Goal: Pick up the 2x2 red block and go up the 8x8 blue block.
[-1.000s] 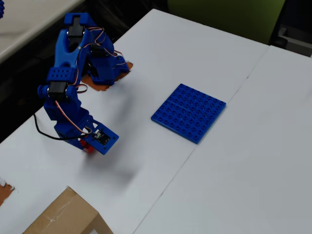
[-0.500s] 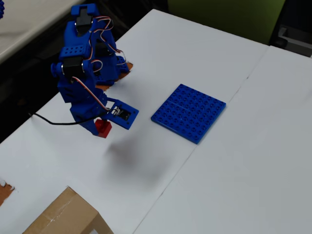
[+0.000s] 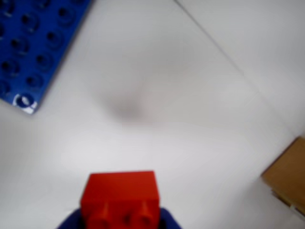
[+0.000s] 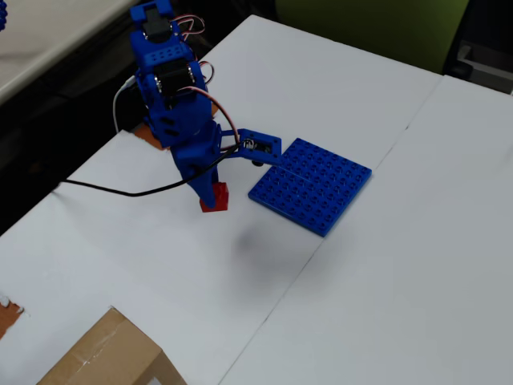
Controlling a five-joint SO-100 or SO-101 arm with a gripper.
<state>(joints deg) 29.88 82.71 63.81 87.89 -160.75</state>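
Note:
The small 2x2 red block (image 4: 214, 197) hangs above the white table, held at the tip of my blue gripper (image 4: 212, 195), which is shut on it. In the wrist view the red block (image 3: 120, 195) fills the bottom centre, studs toward the camera, with a blue fingertip on each side of it. The flat 8x8 blue block (image 4: 310, 184) lies on the table just right of the gripper in the overhead view. Its corner (image 3: 33, 47) shows at the wrist view's upper left. The red block is beside the plate, not over it.
A cardboard box (image 4: 108, 357) sits at the bottom left of the overhead view and its corner (image 3: 288, 176) shows at the wrist view's right edge. A black cable (image 4: 120, 191) trails left from the arm. A seam (image 4: 321, 241) splits the white table.
The arm has lifted the red block off the table and swung right toward the blue plate, from the table's left side to just beside the plate's left edge.

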